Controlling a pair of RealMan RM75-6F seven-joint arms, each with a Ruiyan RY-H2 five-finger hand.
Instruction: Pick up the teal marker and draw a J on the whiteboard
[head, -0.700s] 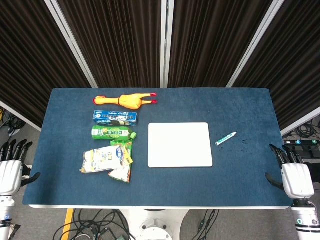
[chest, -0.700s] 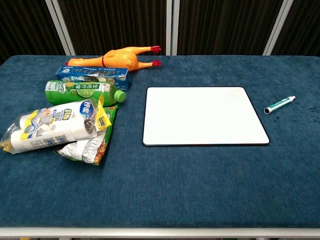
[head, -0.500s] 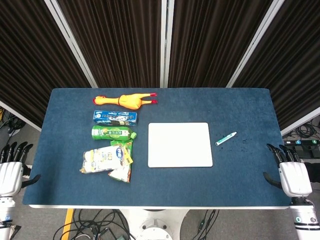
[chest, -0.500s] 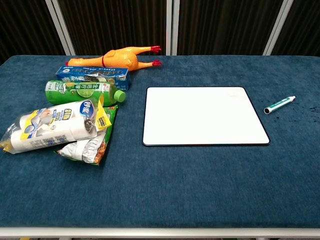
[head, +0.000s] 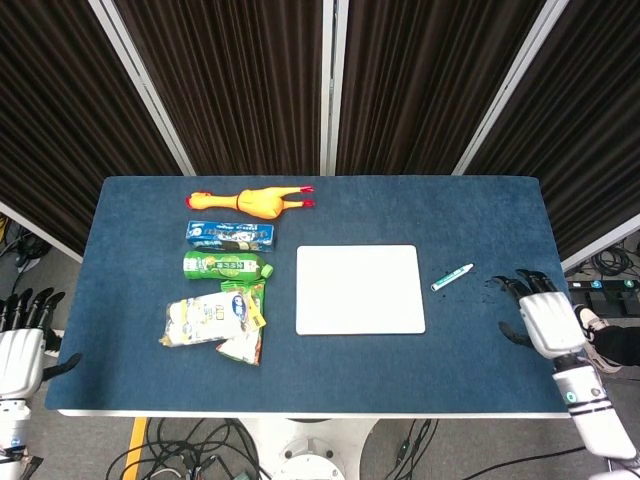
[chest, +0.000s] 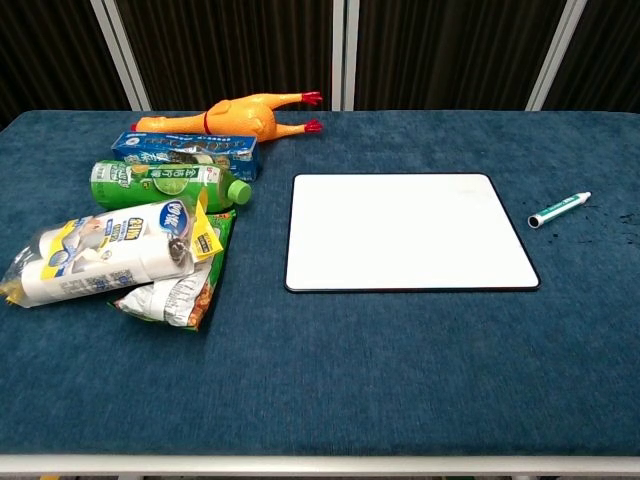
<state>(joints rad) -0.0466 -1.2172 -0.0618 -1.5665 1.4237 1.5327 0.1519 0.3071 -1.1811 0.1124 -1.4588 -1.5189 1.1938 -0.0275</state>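
Note:
The teal marker (head: 452, 277) (chest: 559, 209) lies on the blue table just right of the blank whiteboard (head: 360, 289) (chest: 410, 231), its dark cap end pointing toward the board. My right hand (head: 545, 321) hovers over the table's right edge, fingers spread and empty, a short way right of and nearer than the marker. My left hand (head: 22, 345) stays off the table's left edge, fingers apart, holding nothing. Neither hand shows in the chest view.
Down the left side lie a rubber chicken (head: 252, 201), a blue box (head: 231, 235), a green bottle (head: 226, 266), a pack of white rolls and a snack bag (head: 215, 320). The blue table (head: 330, 375) ends at dark curtains at the back.
My right hand has moved left and forward, from beside the table's right edge to over it, closer to the marker. The left hand dropped slightly. Objects have not moved.

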